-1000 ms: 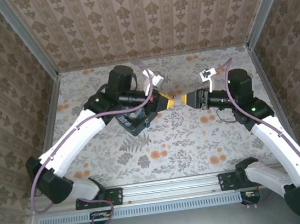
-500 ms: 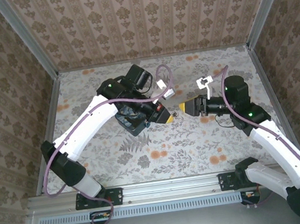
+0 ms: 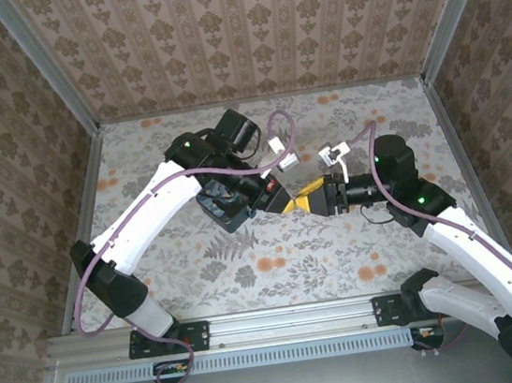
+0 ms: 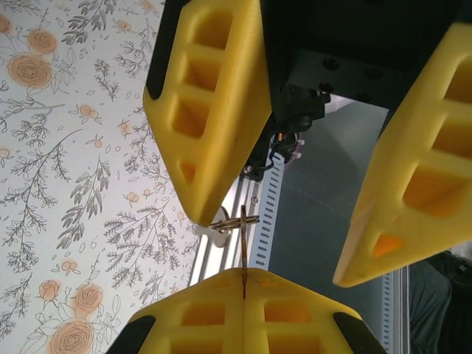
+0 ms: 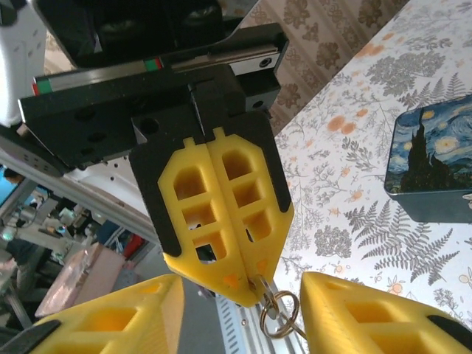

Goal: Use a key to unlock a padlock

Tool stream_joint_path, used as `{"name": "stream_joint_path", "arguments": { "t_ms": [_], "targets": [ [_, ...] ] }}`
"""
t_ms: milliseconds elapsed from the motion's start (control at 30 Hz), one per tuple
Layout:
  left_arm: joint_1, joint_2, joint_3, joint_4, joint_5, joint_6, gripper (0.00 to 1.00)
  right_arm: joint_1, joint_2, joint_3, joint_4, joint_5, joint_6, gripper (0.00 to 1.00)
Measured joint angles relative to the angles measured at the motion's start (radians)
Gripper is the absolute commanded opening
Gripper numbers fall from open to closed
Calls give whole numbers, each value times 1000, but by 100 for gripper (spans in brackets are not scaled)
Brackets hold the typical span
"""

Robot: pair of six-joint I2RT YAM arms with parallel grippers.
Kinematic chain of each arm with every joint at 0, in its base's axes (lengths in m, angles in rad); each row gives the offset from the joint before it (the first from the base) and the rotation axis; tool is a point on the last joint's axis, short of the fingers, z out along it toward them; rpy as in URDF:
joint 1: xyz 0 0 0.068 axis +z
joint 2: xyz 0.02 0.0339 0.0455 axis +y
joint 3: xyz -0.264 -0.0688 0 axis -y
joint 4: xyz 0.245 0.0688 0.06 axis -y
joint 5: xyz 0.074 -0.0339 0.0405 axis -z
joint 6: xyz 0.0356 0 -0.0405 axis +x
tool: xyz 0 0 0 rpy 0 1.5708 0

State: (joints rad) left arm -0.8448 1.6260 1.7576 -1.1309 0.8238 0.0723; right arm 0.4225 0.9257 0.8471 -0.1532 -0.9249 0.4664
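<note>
Where the clenched yellow left gripper (image 5: 247,284) is held just right of the starry-night painted box (image 3: 225,207), a thin metal key (image 4: 242,251) is pinched, pointed between the right gripper's (image 4: 274,247) parted fingers.

Arms angled inward over mid-table, left gripper (image 5: 249,284) clamped shut, tips poking between the spread-apart fingers of right gripper (image 4: 274,251).

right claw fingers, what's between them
The left claw, shut, with a key ring hanging from its tip, as the right wrist view shows.
</note>
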Motion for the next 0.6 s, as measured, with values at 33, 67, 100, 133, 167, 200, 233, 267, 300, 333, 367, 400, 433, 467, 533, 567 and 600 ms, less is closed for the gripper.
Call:
{"name": "stream_joint_path", "arguments": {
  "t_ms": [33,67,100,133,167,200,233,267,300,333,367,400,433,467,533,567,600],
  "targets": [
    [-2,0,0,0,2,0,0,2,3,0,-6,0,-3,38],
    [-5,0,0,0,3,0,0,4,7,1,-10,0,-9,34],
    [-5,0,0,-1,2,1,0,4,10,2,-13,-4,-14,32],
    [-5,0,0,-3,2,2,0,4,12,5,-16,-5,-22,28],
    [-5,0,0,-3,3,3,0,4,13,8,-23,-4,-28,25],
    [-5,0,0,-3,6,4,0,4,13,12,-32,-3,-35,22],
    [-6,0,0,-3,9,5,0,4,14,15,-40,-3,-42,19],
    [-7,0,0,-3,11,8,0,4,15,18,-47,-2,-50,17],
    [-7,0,0,-5,13,10,0,4,16,19,-54,-2,-54,16],
    [-6,0,0,-8,14,12,0,4,17,20,-58,-3,-57,14],
    [-6,0,0,-11,14,14,0,4,17,20,-61,-3,-63,12],
    [-6,0,0,-14,14,17,0,4,17,22,-65,-2,-70,9],
    [-6,0,0,-17,14,20,0,4,17,22,-68,-3,-74,7],
    [-6,0,0,-22,14,24,0,4,17,23,-73,-3,-78,6],
    [-5,0,0,-28,14,31,0,5,17,24,-80,-3,-87,1],
    [-5,0,0,-31,14,34,0,6,17,24,-83,-3,-91,0],
    [-5,0,0,-34,14,37,0,6,17,25,-84,-4,-93,0]
  ]
}}
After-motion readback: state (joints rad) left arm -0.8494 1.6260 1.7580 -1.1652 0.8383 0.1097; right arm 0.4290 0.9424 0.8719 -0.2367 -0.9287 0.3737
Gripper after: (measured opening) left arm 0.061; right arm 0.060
